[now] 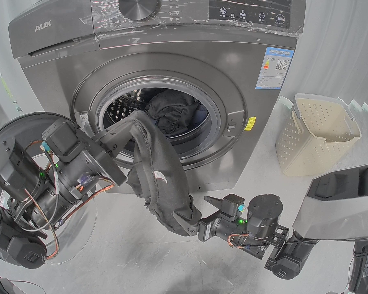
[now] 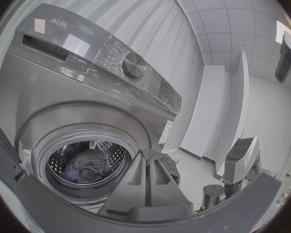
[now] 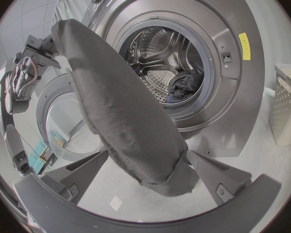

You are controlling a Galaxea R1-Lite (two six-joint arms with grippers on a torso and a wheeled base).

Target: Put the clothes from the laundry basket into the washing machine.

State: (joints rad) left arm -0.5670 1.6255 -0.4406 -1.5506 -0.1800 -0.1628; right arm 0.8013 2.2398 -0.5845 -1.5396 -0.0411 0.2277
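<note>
A long dark garment (image 1: pixel 159 172) hangs in front of the washing machine (image 1: pixel 249 74). My left gripper (image 1: pixel 124 133) is shut on its upper end at the lower left of the drum opening; in the left wrist view the fingers (image 2: pixel 148 178) are pressed together with cloth (image 2: pixel 163 160) at their tips. The garment's (image 3: pixel 119 107) lower end sags between the spread fingers of my open right gripper (image 3: pixel 145 157), low above the floor (image 1: pixel 190 225). Another dark garment (image 1: pixel 171 111) lies inside the drum (image 3: pixel 184 83). The cream laundry basket (image 1: pixel 315 135) stands to the machine's right and looks empty.
The round glass door (image 3: pixel 64 123) is swung open to the machine's left, behind my left arm. Grey floor (image 1: pixel 131 250) lies in front of the machine. White curtains hang behind it.
</note>
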